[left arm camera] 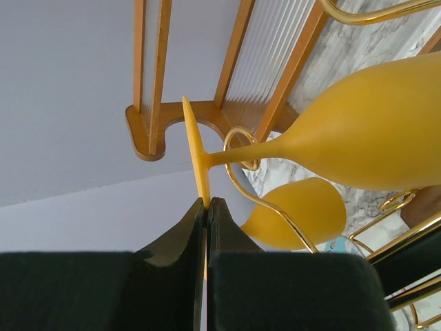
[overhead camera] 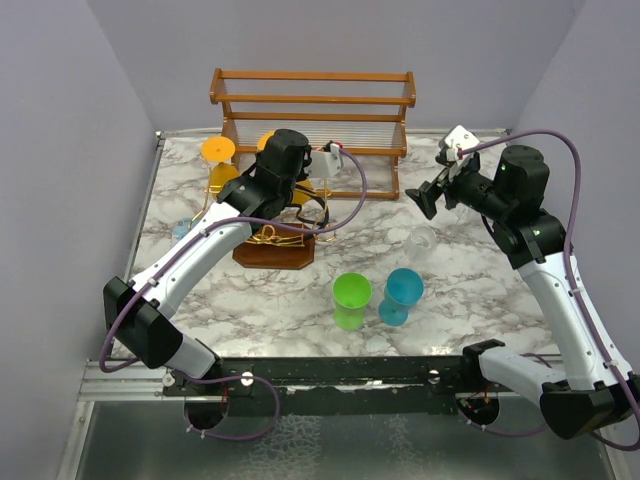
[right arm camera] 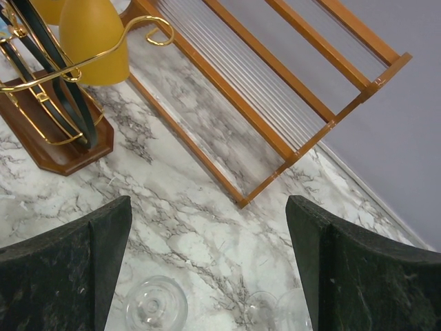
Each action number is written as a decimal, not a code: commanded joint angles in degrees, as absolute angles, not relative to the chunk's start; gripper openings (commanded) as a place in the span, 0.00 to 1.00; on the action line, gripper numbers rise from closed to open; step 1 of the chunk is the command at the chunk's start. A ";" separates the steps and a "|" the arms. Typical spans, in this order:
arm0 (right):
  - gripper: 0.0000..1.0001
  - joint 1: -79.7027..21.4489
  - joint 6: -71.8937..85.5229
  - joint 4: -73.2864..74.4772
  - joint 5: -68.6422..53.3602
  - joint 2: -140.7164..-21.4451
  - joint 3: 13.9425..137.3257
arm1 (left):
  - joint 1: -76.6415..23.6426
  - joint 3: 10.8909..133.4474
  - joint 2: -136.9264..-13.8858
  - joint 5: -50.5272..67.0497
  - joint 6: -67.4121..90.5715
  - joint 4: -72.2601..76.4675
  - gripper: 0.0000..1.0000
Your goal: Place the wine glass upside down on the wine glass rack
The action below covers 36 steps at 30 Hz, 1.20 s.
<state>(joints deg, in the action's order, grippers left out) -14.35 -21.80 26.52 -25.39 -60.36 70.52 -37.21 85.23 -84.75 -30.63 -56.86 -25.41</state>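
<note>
The left gripper (left arm camera: 207, 205) holds a yellow wine glass (left arm camera: 372, 131).
It is shut tight on the foot, with the stem at a gold loop of the wine glass rack (overhead camera: 275, 247), at the desk's (overhead camera: 470, 290) 10 o'clock. The right gripper (right arm camera: 207, 210) hangs wide open at 2 o'clock.

Yellow wine glass (left arm camera: 372, 131), its foot's edge pinched in the left claw (left arm camera: 207, 207), stem crossing a gold loop of the wine glass rack (overhead camera: 275, 250), which stands at ten o'clock on the counter (overhead camera: 480, 275).
</note>
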 commanded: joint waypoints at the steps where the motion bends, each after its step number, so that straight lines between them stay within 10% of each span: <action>1: 0.93 -13.97 -22.36 26.41 -26.80 -60.45 70.15 | -37.53 85.09 -82.64 -33.49 -53.49 -26.88 0.00; 36: 0.93 -13.80 -22.58 26.30 -26.98 -60.68 69.99 | -33.40 92.81 -89.56 -36.39 -50.52 -29.99 0.00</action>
